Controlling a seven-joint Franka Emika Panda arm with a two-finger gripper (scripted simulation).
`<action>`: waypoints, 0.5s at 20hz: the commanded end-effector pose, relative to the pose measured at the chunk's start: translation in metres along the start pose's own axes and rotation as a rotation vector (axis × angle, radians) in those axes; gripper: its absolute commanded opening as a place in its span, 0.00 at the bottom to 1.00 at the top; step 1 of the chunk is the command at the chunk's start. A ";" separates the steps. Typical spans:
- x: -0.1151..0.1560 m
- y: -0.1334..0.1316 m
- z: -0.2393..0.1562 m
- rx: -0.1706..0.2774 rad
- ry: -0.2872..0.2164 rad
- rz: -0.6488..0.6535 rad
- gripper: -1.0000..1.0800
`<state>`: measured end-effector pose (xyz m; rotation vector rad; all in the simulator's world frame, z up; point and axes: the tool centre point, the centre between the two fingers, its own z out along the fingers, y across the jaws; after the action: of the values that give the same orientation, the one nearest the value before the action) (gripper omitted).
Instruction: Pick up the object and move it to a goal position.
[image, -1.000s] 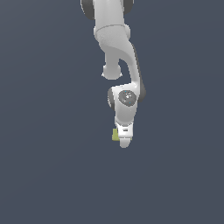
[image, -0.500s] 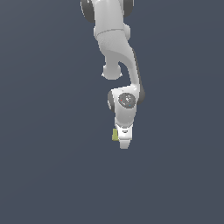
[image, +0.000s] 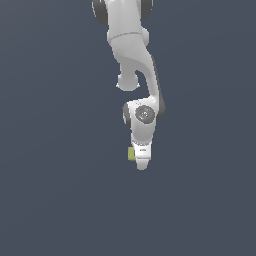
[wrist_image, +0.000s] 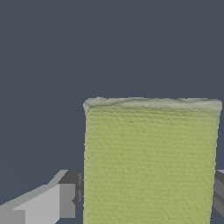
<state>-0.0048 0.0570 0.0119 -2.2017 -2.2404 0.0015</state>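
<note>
The object (image: 131, 153) is a small yellow-green slab that peeks out on the exterior view's left side of the white gripper (image: 142, 163), which hangs straight down from the arm. In the wrist view the object (wrist_image: 151, 162) fills the space between the two grey fingers (wrist_image: 52, 202), and each finger's pad meets one of its side edges. The gripper (wrist_image: 148, 194) is shut on it. The frames do not show whether the slab rests on the ground or hangs above it.
A plain dark blue-grey surface (image: 60, 200) surrounds the arm on every side. The white arm (image: 131, 55) comes down from the top of the exterior view. No other object or marker shows.
</note>
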 end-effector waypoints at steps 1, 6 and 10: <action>-0.003 -0.001 -0.004 -0.002 0.000 0.000 0.00; -0.013 -0.007 -0.019 -0.002 -0.001 0.000 0.00; -0.027 -0.015 -0.039 -0.002 -0.001 0.000 0.00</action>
<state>-0.0169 0.0360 0.0425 -2.2013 -2.2412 0.0029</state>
